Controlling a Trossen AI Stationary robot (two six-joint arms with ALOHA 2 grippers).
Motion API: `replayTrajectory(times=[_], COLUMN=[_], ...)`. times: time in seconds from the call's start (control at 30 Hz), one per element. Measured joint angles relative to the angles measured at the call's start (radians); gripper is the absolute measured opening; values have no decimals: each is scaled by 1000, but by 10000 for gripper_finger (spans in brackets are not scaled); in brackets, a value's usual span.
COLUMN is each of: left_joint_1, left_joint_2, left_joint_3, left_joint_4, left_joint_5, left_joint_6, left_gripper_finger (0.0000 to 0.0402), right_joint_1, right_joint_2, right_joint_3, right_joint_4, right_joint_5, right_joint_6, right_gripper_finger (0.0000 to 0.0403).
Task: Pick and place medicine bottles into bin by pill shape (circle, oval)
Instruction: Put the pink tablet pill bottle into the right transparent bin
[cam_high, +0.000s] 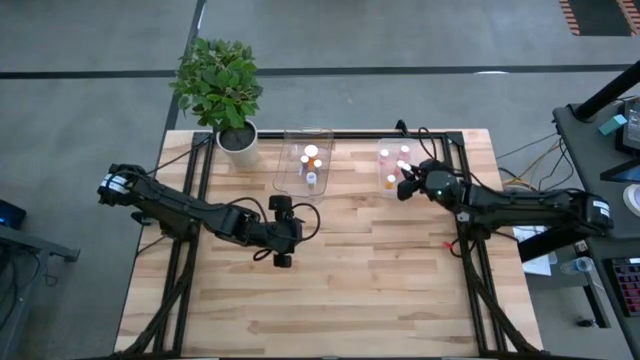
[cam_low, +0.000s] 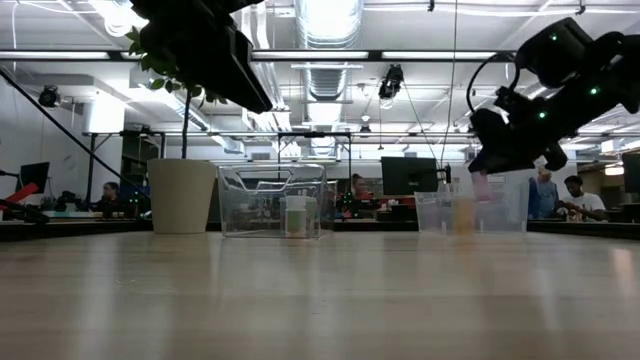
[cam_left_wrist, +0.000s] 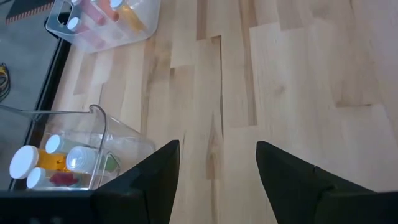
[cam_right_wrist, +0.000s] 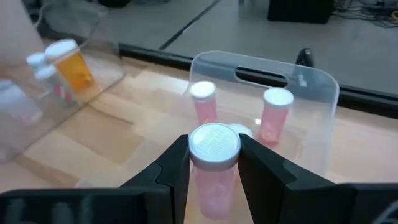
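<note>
My right gripper (cam_right_wrist: 214, 163) is shut on a pinkish medicine bottle with a white cap (cam_right_wrist: 214, 147), held over the right clear tub (cam_high: 398, 165). That tub holds several pinkish bottles (cam_right_wrist: 275, 113), standing on its floor. The left clear tub (cam_high: 305, 160) holds orange and white-capped bottles (cam_left_wrist: 37, 163). My left gripper (cam_left_wrist: 217, 177) is open and empty above bare table, near side of the left tub; it also shows in the high view (cam_high: 297, 231). My right gripper pinches the pinkish bottle between its two fingers, on the body's two sides just below the white cap (cam_right_wrist: 214, 171). The fingers come slanting down from the table's right. The bottle (cam_low: 482, 186) hangs below the fingers, lifted clear of table and tub.
A potted plant (cam_high: 222, 92) in a white pot stands at the table's far left, beside the left tub. The near half of the wooden table (cam_high: 330, 300) is bare. People and monitors show in the room beyond the far edge.
</note>
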Motion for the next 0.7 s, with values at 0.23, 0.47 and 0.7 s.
replayTrajectory(times=[0.23, 0.47, 0.7], left_joint_1=[0, 0, 0], left_joint_2=[0, 0, 1], left_joint_3=[0, 0, 0], left_joint_4=[2, 3, 3], left_joint_5=[-12, -18, -20], left_joint_6=[0, 0, 0], left_gripper_finger=[196, 196, 196], right_joint_1=[0, 0, 0], right_joint_2=[41, 83, 106], right_joint_3=[-50, -56, -56], right_joint_4=[70, 85, 93], right_joint_5=[77, 78, 79], right_joint_6=[18, 19, 26], right_gripper_finger=[114, 116, 121])
